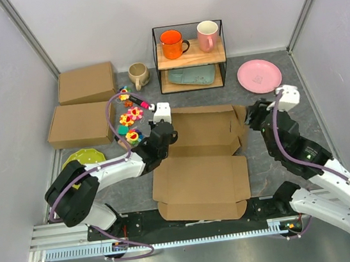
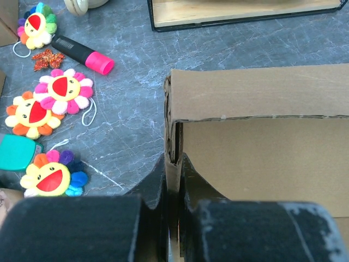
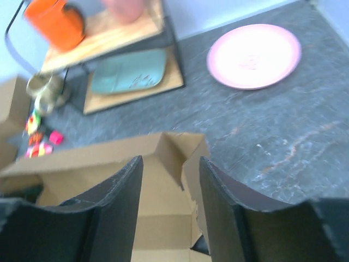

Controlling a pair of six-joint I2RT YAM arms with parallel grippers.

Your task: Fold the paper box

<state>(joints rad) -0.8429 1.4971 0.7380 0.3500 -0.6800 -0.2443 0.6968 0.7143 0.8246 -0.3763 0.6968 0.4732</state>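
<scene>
1. Near the middle of the bench, between the two arms, sits the paper box (image 1: 204, 130), a plain brown die-cut mailer of corrugated cardboard, only partly folded.
2. Towards the far edge, its rear half is becoming a shallow tray. In the left wrist view we see the left side wall (image 2: 173, 136) standing upright at the corner.
3. Towards the near edge, the broad lid panel (image 1: 201, 182) lies flat on the bench, its side flaps and front tab not yet turned up.
4. Our left gripper (image 1: 169, 134) is narrow, its fingers pinching that upright left wall between them.
5. Our right gripper (image 1: 254, 115) hangs wide at the box's right rear corner, holding nothing. The right side flap (image 1: 241, 124) leans under the gap. This wrist view is blurred, so we cannot tell whether a finger touches the flap.
6. We judge the job under half done. The right flap needs raising and locking, then the lid must be swung over and its tabs tucked into the slots.
7. Towards the far-left corner lie two closed flat brown cardboard boxes (image 1: 85, 84), apart from our work.
8. Just left of the box lie colourful flower-shaped plush toys (image 2: 60, 93) and a black-and-pink marker pen (image 2: 84, 53), close to where the left arm works.
</scene>
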